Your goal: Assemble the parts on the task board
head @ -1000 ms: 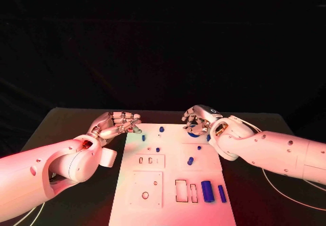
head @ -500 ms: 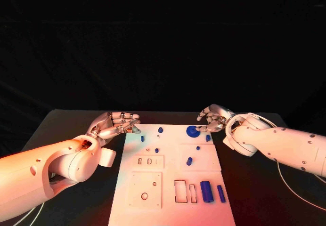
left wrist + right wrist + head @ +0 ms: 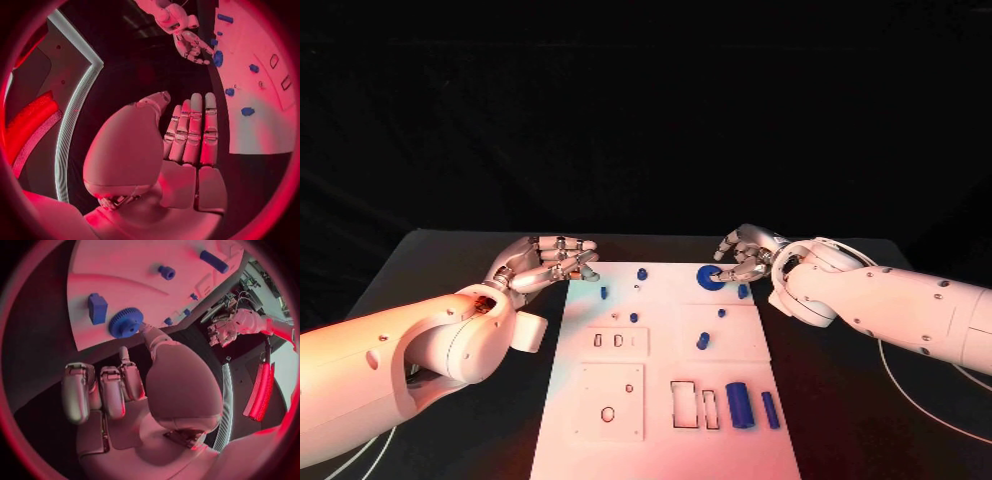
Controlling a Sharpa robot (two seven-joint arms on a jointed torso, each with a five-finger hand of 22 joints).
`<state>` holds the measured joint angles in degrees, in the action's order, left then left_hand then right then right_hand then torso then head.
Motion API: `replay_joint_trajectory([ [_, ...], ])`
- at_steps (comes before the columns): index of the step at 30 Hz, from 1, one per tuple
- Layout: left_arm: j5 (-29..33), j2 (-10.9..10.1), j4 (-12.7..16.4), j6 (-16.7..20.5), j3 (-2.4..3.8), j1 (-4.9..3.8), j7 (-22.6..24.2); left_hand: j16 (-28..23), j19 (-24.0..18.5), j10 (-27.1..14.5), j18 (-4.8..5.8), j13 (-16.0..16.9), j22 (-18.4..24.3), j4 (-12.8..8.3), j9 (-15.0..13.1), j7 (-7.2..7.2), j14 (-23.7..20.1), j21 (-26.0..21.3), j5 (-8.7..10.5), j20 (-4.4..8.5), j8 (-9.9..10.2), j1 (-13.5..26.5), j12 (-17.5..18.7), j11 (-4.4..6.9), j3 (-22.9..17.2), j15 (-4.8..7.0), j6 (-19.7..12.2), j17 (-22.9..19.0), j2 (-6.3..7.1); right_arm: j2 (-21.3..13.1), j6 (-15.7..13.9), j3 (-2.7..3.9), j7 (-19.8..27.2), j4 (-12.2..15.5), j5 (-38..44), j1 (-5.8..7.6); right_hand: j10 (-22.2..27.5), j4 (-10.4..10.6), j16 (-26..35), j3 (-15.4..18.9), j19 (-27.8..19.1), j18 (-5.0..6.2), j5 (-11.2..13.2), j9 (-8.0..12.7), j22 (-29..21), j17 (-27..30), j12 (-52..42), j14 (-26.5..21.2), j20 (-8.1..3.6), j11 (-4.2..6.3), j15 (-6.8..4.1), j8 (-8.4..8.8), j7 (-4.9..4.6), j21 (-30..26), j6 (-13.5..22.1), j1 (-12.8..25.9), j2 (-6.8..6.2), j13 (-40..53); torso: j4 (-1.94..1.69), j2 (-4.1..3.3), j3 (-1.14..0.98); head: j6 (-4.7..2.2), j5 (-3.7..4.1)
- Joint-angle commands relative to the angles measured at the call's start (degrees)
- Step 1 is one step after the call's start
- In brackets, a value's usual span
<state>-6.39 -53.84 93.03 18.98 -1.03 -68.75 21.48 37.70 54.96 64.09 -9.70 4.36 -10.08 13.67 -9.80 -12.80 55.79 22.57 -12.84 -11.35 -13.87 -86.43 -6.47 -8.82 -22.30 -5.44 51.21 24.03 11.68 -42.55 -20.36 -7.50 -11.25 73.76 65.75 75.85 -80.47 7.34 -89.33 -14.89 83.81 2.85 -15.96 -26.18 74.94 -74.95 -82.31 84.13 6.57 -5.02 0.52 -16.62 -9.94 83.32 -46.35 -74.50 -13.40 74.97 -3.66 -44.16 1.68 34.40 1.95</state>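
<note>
Vs 0.5 s ago: right robot hand (image 3: pixel 744 257) shifted slightly down/inward toward task board (image 3: pixel 661 400), wrist now lower by the board's right edge; vs 1 s ago, pulled off the board's top right, uncovering blue gear (image 3: pixel 711 278). Now poised at far right corner of board, one fingertip touching gear's rim per right wrist view (image 3: pixel 145 329), other fingers (image 3: pixel 100 390) curled in, nothing gripped. Gear lying flat on board, same spot as 0.5 s ago. Left robot hand (image 3: pixel 548 261) unchanged, hanging just off board's far left corner over counter (image 3: pixel 430 270), fingers straight and pressed side by side in left wrist view (image 3: pixel 190 135), holding nothing, not touching board. Rest of board as before: small blue block (image 3: pixel 97 307) just beside gear, small blue pegs (image 3: pixel 642 273) scattered across far half, short blue piece (image 3: pixel 704 341) mid-right, two blue cylinders (image 3: pixel 740 406) lying side by side at near right next to rectangular slots (image 3: pixel 684 405), round hole (image 3: pixel 607 414) at near left. Right forearm (image 3: pixel 891 310) reaching in from beyond board's right edge, above the table, not covering any parts.
</note>
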Motion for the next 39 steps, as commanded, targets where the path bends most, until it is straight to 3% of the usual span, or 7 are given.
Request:
replay_joint_trajectory([
  [1, 0.1, 0.1, 0.1, -1.0, 0.05, -0.07, 0.4, 0.3, -0.3, -0.2, -0.53, -0.1, -0.1, 0.1, -0.1, -0.03, -0.4, 0.2, 0.35, -0.11, 0.1, 0.5, 0.4, -0.11, -0.2, -0.02, -0.5, 0.1, 0.10, 0.5, 1.1, -0.05, -0.4, -0.5, 0.3, -0.13, -0.4, 0.1, -0.3, 0.3, 1.0, -0.73, 0.0, -0.1, 7.0, -13.6, -0.3, 5.6, 0.39, -0.05, 0.41, -0.17, 0.18, 0.3, 0.1, -0.5, 0.33, 5.1, -0.05, 0.07, 0.06, 0.16, -0.03],
  [7, 0.1, 0.1, 0.1, -1.0, 0.05, -0.07, 0.4, 0.3, -0.3, -0.2, -0.53, -0.1, -0.1, 0.1, -0.1, -0.03, -0.4, 0.2, 0.35, -0.11, 0.1, 0.5, 0.4, -0.11, -0.2, -0.02, -0.5, 0.1, 0.10, 1.4, 1.2, -0.14, -0.6, -1.1, 0.5, -0.44, -0.5, 0.2, -0.3, 0.3, 1.1, -0.77, -0.1, -0.1, 7.2, -13.8, -0.4, 5.6, 0.39, -0.03, 0.40, -0.23, 0.21, 0.5, -0.1, -0.7, 0.52, 5.2, -0.06, 0.09, 0.05, 0.32, -0.39],
  [25, 0.1, -0.1, 0.1, -0.8, 0.05, -0.08, 0.2, 0.3, -0.6, -0.2, -0.50, -0.1, -0.1, 0.1, -0.1, -0.04, -0.8, 0.3, 0.33, -0.18, 0.1, 0.7, 0.4, -0.12, -0.3, -0.08, -0.6, 0.1, 0.10, 1.8, 2.9, -0.23, -1.6, -1.3, 2.0, -1.20, -1.1, -0.2, -0.5, -1.1, 1.4, -0.90, -0.4, -0.2, 7.8, -14.2, -1.0, 5.7, 0.30, 0.14, 0.27, -0.57, 0.38, 0.9, -0.9, -3.0, 1.22, 6.0, 0.00, 0.13, 0.00, 0.88, -0.18],
  [34, 0.1, -0.1, 0.1, -0.9, 0.05, -0.08, 0.2, 0.3, -0.7, -0.2, -0.49, -0.1, -0.1, 0.1, -0.1, -0.04, -0.9, 0.3, 0.33, -0.20, 0.1, 0.7, 0.4, -0.12, -0.4, -0.10, -0.6, 0.1, 0.09, 1.7, 2.6, -0.24, -1.7, -1.1, 3.7, -1.36, -1.3, -1.1, -0.5, -5.5, 1.7, -1.00, -0.2, 0.3, 8.4, -14.3, -1.1, 5.7, 0.20, 0.19, 0.21, -0.23, 0.34, 1.2, -1.7, -4.8, 1.07, 6.3, 0.02, 0.12, 0.00, 0.78, -0.12],
  [39, 0.1, -0.1, 0.2, -0.9, 0.05, -0.08, 0.1, 0.3, -0.7, -0.2, -0.49, -0.1, -0.1, 0.1, -0.1, -0.04, -0.9, 0.3, 0.33, -0.20, 0.1, 0.7, 0.4, -0.12, -0.4, -0.10, -0.6, 0.1, 0.09, 1.9, 0.9, -0.28, -1.4, -0.8, 5.8, -1.52, -2.4, -1.4, -0.6, -8.3, 1.9, -1.10, -0.3, 0.5, 8.8, -14.6, -2.0, 5.8, 0.15, 0.34, 0.11, -0.41, 0.52, 1.5, -3.0, -4.8, 0.91, 7.5, -0.01, 0.11, 0.00, 0.75, -0.10],
])
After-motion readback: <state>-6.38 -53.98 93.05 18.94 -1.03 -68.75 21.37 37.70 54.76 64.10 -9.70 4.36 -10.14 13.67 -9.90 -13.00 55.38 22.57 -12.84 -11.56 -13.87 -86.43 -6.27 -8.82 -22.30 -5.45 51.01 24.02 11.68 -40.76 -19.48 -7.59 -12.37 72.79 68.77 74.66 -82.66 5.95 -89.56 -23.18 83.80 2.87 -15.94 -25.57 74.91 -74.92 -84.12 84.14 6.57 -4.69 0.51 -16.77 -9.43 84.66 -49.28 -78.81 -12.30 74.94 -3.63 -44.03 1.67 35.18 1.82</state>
